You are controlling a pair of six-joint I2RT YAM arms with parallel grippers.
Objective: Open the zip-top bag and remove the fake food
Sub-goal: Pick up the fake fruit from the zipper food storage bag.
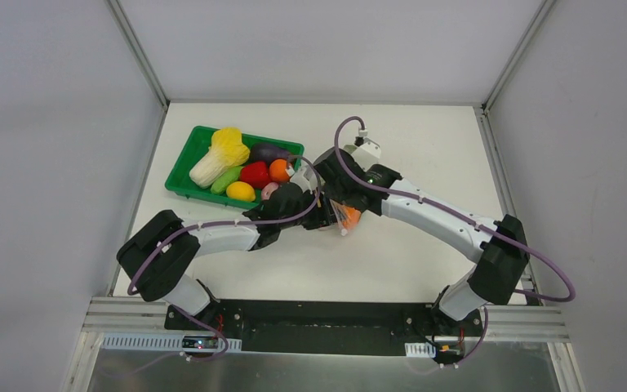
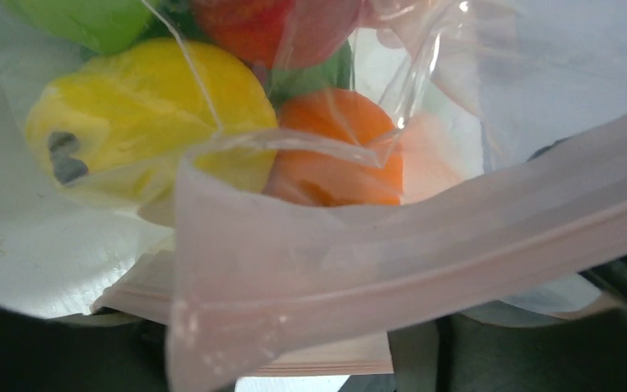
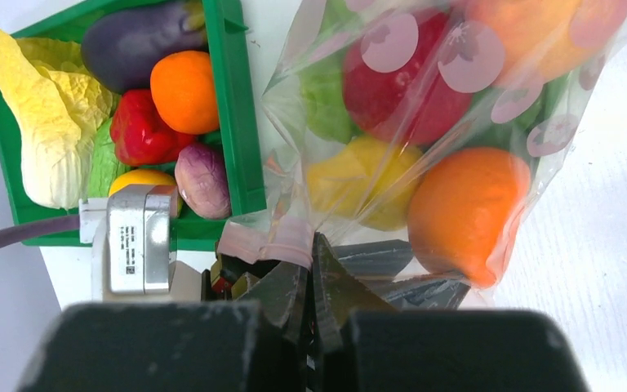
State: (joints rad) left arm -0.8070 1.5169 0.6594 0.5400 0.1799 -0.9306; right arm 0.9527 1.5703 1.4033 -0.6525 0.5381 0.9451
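zip-top bag (image 1: 340,217) sits between both arms, just right of green tray (image 1: 181,167); right gripper (image 3: 310,263) pinched tight on its pink edge; left gripper (image 1: 310,211) jaws: can't tell, zip strip (image 2: 424,245) fills its view; mouth looks partly parted, unsure; fake food (image 3: 465,208) (orange, yellow, red pieces) inside the bag; removal not yet done

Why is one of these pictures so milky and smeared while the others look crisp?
Left wrist view: the zip-top bag sits very close to the lens, so its pink strip is a blur and the fake food behind looks foggy. Right wrist view: sharp on the green tray, with glare streaks on the plastic. Top view: even, soft light, faint shadows.
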